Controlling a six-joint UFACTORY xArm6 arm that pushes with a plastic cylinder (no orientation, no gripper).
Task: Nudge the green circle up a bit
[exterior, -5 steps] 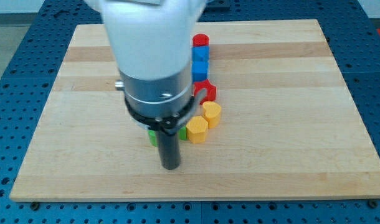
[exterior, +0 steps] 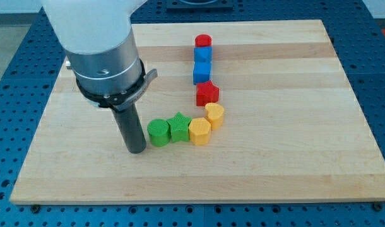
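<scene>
The green circle (exterior: 158,133) lies on the wooden board (exterior: 293,126), left end of a curved row of blocks. My tip (exterior: 136,150) rests on the board just to the left of the green circle and slightly lower, a small gap apart. A green star (exterior: 178,127) touches the circle's right side.
Right of the green star sit a yellow hexagon (exterior: 200,132) and a yellow heart (exterior: 214,115). Above them a column runs toward the view's top: a red star (exterior: 207,93), two blue blocks (exterior: 202,71) (exterior: 203,54) and a red block (exterior: 203,41).
My tip and the arm have moved to the view's left, uncovering the green circle and green star. The blocks have not visibly moved.
</scene>
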